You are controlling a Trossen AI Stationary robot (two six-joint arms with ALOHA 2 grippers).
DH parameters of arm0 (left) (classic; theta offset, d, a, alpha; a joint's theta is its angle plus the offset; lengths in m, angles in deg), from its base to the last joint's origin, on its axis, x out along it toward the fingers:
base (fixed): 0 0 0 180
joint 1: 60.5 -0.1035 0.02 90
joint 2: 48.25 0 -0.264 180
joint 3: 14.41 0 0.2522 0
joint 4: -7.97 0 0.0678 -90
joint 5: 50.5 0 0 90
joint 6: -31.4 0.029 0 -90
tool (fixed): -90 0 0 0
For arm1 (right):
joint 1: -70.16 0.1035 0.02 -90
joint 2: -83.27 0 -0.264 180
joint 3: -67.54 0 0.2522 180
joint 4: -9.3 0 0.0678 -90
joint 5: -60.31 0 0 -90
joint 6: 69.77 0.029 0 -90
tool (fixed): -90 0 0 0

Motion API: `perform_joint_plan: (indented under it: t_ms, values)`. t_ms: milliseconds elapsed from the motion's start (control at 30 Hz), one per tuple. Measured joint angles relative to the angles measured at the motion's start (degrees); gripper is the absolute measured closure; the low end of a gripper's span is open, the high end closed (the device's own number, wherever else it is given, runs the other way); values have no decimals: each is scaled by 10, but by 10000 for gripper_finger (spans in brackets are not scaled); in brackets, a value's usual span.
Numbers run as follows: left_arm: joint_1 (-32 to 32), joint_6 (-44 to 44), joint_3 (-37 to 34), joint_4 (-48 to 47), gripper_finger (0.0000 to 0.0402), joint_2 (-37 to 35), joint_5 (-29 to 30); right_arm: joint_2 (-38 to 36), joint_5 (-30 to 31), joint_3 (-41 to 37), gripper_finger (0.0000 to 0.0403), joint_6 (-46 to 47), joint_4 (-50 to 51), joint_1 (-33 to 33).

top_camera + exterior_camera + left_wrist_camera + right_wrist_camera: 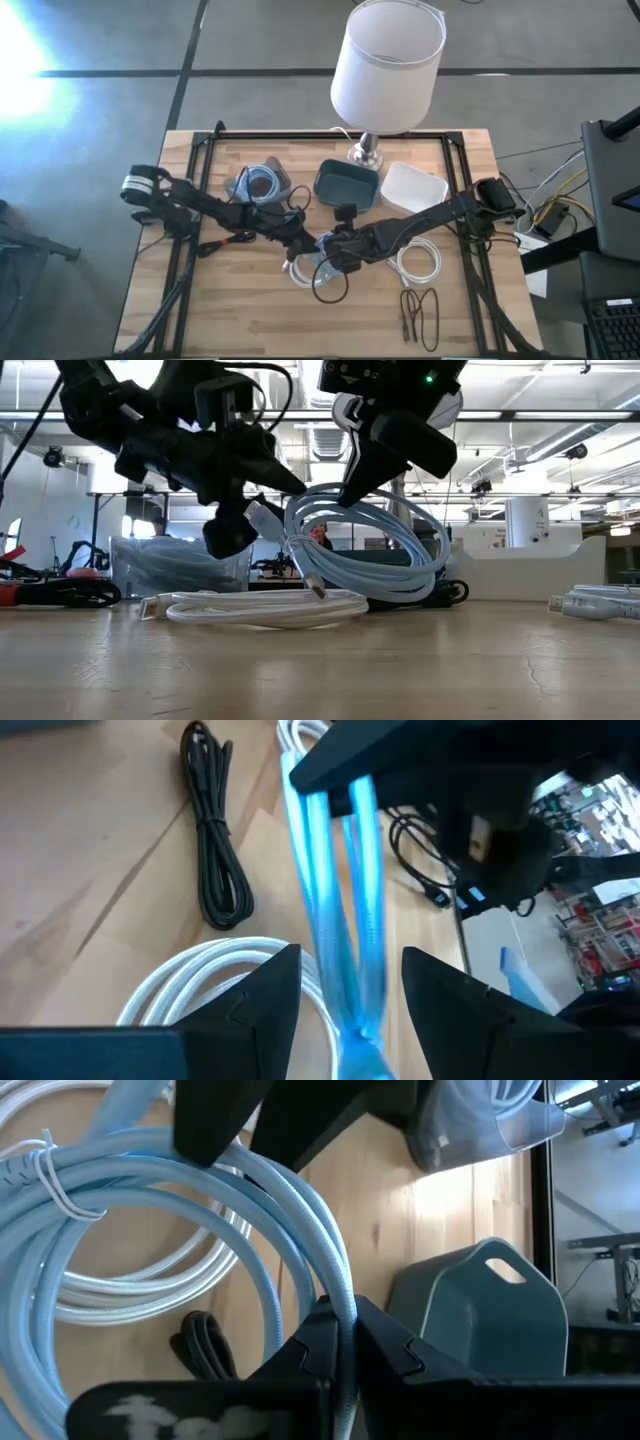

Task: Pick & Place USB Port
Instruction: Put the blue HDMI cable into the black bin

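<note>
A light-blue USB cable, tied in a coil (372, 548), hangs above the table centre between both grippers. My right gripper (343, 1318) comes from the table's right and is shut on a strand of the coil. My left gripper (350, 958) comes from the left and is open. Its fingers stand on either side of the coil's strands (345, 890); whether they touch the strands, I cannot tell. In the high view the two grippers meet at the table's centre, the left gripper (303, 243) and the right gripper (329, 250). A plug end (316, 590) dangles from the coil. My right gripper pinches a strand of the light-blue coil (345, 1295) between its two fingers, on the coil's upper rim. It comes slanting down from the table's right, with the fingers across the strand. The coil hangs tilted below the fingers, lifted off the table.
A white cable (262, 608) lies on the table under the coil. Toward the far edge stand a clear tub with a cable (258, 183), a teal bin (345, 185), a white bin (412, 187) and a lamp (385, 70). Another white coil (418, 262) and a black cable (420, 315) lie near right.
</note>
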Motion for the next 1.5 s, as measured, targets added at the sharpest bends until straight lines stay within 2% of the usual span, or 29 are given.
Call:
perform_joint_plan:
  t_ms: [233, 400, 567, 733, 833, 1167, 1233, 1367, 1500]
  values:
    - [0, 27, 42, -2, 223, 33, -11, 0, 0, 0, 390, 0, -1, -1]
    - [-1, 45, 66, -50, 233, 35, -12, 0, 0, 0, 389, 2, -3, -1]
    - [-1, 53, 72, -113, 280, 34, 6, 0, -1, 0, 367, 8, -4, -1]
    - [-2, 62, 72, -120, 341, 34, 22, 0, -1, 0, 337, 17, -5, -1]
    - [-2, 67, 72, -120, 362, 34, 22, 0, -1, 0, 320, 16, -4, 0]
    - [-10, 75, 72, -130, 349, 14, 33, -33, 2, 0, 284, -32, 16, 13]
    - [-13, 76, 72, -140, 357, 10, 37, -50, 23, 0, 280, -30, 20, 15]
    - [-13, 84, 72, -141, 363, 5, 37, -91, 79, 0, 273, 11, 62, 15]
    - [-13, 94, 81, -141, 352, -13, 35, -136, 92, -4, 271, 90, 118, 14]
